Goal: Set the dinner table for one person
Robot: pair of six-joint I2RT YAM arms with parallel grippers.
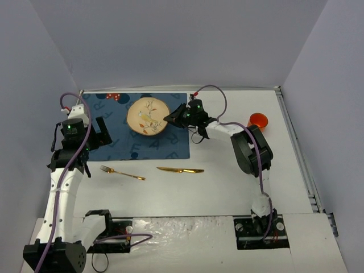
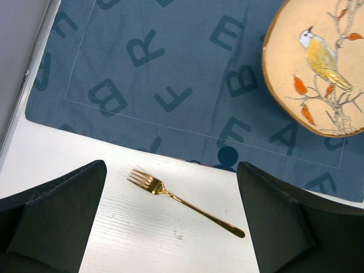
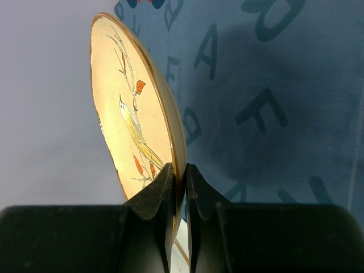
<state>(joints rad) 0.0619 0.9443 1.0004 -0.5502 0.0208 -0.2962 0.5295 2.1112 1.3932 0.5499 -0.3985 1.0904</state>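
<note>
From above, the bench [image 1: 227, 187] carries a dark blue lettered placemat [image 1: 114, 145] in its far left part. A bird-painted plate [image 1: 148, 116] sits over the placemat's far right area, off centre. The right tool [image 1: 169, 118] is at the plate's right rim. The left tool [image 1: 96, 133] hovers over the placemat's left side. A gold fork [image 1: 122, 172] and a gold knife [image 1: 180, 170] lie on bare bench just beside the placemat's near edge, neither of them next to the plate. An orange cup [image 1: 258, 120] stands well apart, at the right

In the left wrist view, the left tool is spread wide and holds nothing. The fork lies on the white surface between its two dark fingers, tines toward the cloth and clear of both. The plate shows at the upper right, on or just over the placemat

In the right wrist view, the fingers [image 3: 153, 193] are drawn narrow and pinch the plate's rim. I cannot tell whether the plate rests fully on the cloth or hangs just above it

By my reading the setting is under halfway: the mat is laid and the plate is almost placed but not let go. The fork, knife and cup have yet to be brought to their places around the plate
</note>
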